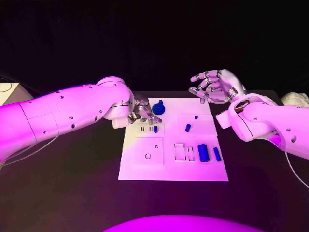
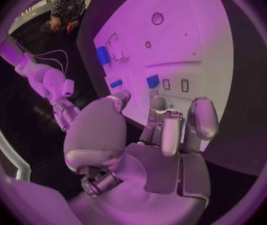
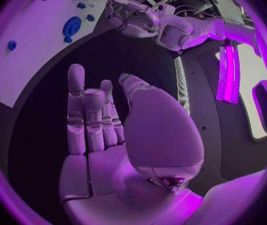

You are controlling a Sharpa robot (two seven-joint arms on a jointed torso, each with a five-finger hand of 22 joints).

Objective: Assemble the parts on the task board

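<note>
The white task board (image 1: 174,166) lies in the middle of the black table. On its far left part stands a round blue part (image 1: 159,107). My left hand (image 1: 142,113) hovers just left of that part, its fingers bent over the board's edge (image 2: 171,105) and holding nothing. Small blue pegs (image 1: 195,117) (image 1: 188,127) sit mid-board. A blue cylinder (image 1: 203,152) and a slim blue piece (image 1: 217,154) lie near the right edge. My right hand (image 1: 214,87) is raised beyond the board's far right corner, fingers apart and empty (image 3: 102,130).
Outlined slots (image 1: 180,152) and a small hole (image 1: 148,156) mark the board's near half. A pale object (image 1: 296,99) lies at the table's far right, and a white box with cables (image 1: 0,92) at the far left. Dark table surrounds the board.
</note>
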